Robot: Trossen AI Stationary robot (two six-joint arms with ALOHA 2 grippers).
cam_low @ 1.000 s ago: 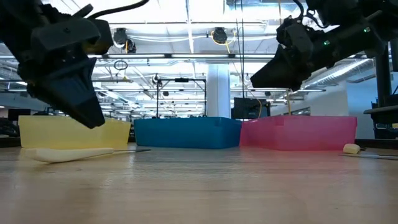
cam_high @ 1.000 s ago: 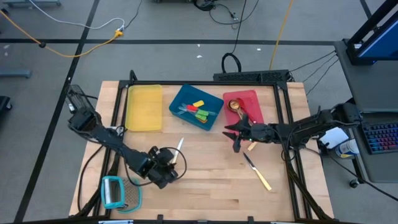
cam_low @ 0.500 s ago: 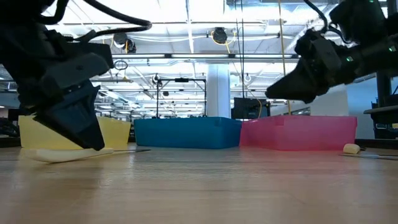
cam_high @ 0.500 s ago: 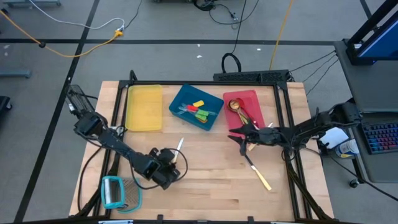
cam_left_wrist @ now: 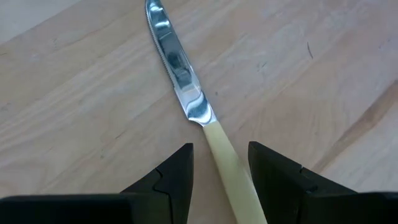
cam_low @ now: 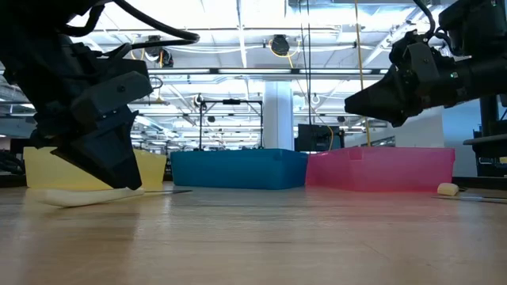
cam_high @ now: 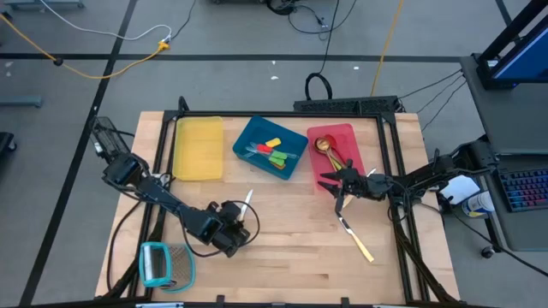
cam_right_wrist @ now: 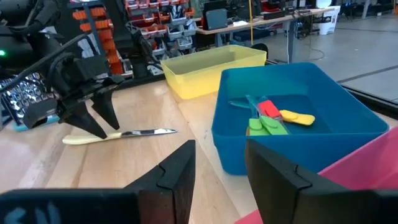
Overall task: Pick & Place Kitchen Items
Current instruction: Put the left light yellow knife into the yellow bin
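Left wrist view shows the left gripper point(cam_left_wrist: 219, 167) low over a cream-handled knife point(cam_left_wrist: 186, 102) on the table point(cam_left_wrist: 311, 81), fingers point(cam_left_wrist: 176, 174) apart on either side of the handle, not closed on it; from above this knife point(cam_high: 247, 201) lies just in front of the blue tray point(cam_high: 245, 147). Right of the blue tray, the right gripper point(cam_high: 340, 192) hangs at the red tray's point(cam_high: 345, 133) front edge, jaws apart and empty, with a second knife point(cam_high: 355, 237) just in front of it. Green, red and yellow tools point(cam_right_wrist: 268, 118) lie in the blue tray, and spoons point(cam_high: 329, 151) in the red.
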